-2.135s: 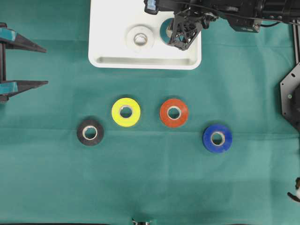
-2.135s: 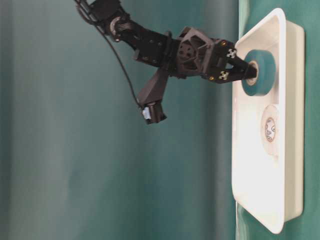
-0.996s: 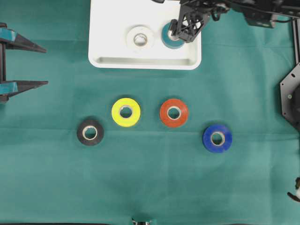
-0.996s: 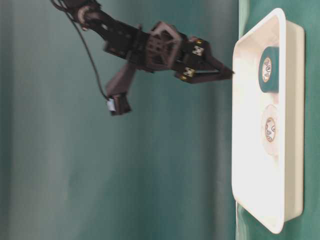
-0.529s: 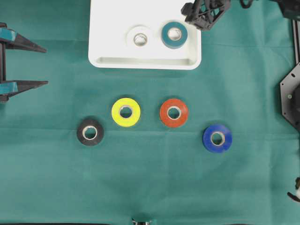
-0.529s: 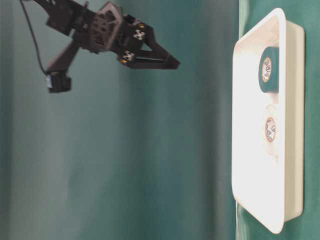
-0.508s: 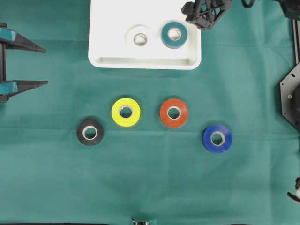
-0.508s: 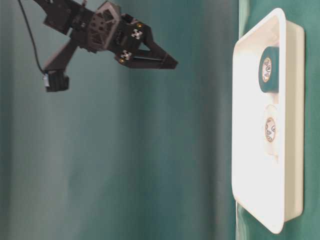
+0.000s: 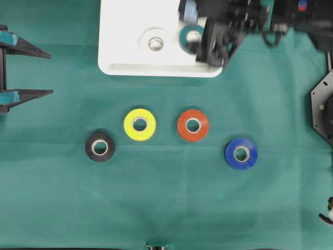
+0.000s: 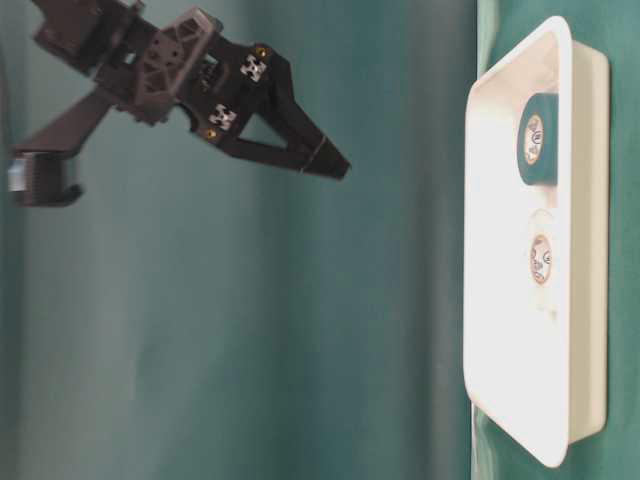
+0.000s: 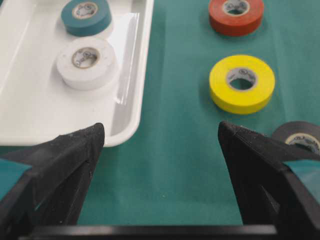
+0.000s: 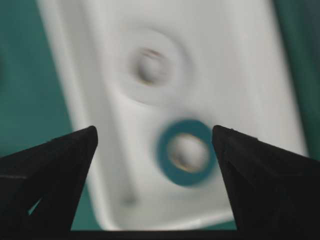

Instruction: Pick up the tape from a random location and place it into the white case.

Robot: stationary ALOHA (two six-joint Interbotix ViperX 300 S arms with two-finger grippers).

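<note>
A plain green cloth (image 9: 166, 198) covers the counter, frame edge to frame edge. At upper centre of the overhead view, the white case (image 9: 125, 31) holds a white tape roll (image 9: 155, 42) and a teal tape roll (image 11: 85, 16). Below it lie four rolls: black (image 9: 100, 147) at left, then yellow (image 9: 139, 124), orange-red (image 9: 193, 125) and blue (image 9: 241, 153) at lower right. My right end effector (image 10: 335, 165) is black; my left end effector (image 9: 49, 73) is black with teal pads.
</note>
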